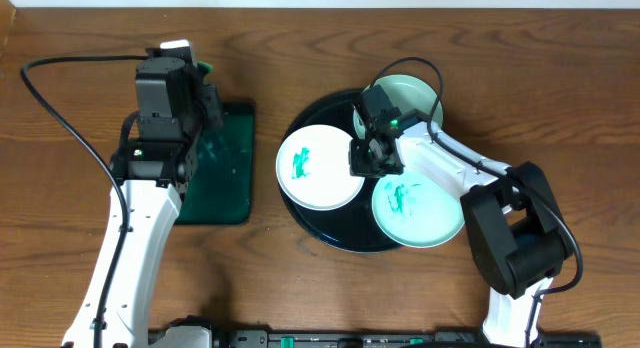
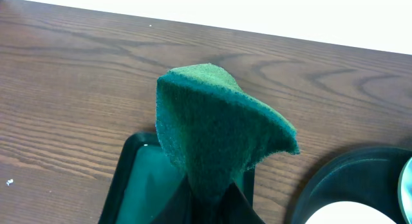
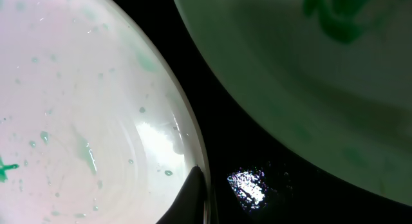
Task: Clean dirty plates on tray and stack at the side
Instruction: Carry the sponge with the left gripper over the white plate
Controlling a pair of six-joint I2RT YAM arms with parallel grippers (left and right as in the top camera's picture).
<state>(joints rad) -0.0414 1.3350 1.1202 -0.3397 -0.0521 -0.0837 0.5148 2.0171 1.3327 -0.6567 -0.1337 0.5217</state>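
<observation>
Three plates lie on the round black tray [image 1: 325,228]. One white plate [image 1: 318,170] with a teal smear sits at the tray's left. A pale-mint smeared plate [image 1: 418,212] sits at the front right. A third plate [image 1: 412,94] at the back is partly hidden by the right arm. My right gripper [image 1: 368,160] is shut on the right rim of the white plate [image 3: 84,121], with one dark finger [image 3: 192,195] lying over the rim. Another smeared plate [image 3: 309,89] lies just beyond. My left gripper [image 2: 215,197] is shut on a folded green sponge [image 2: 215,130], held above the small green tray [image 2: 138,179].
The rectangular dark green tray [image 1: 225,188] lies left of the black tray [image 2: 351,182] on the wooden table [image 1: 80,138]. Black cables loop from both arms. The table's far edge meets a white wall [image 2: 290,11].
</observation>
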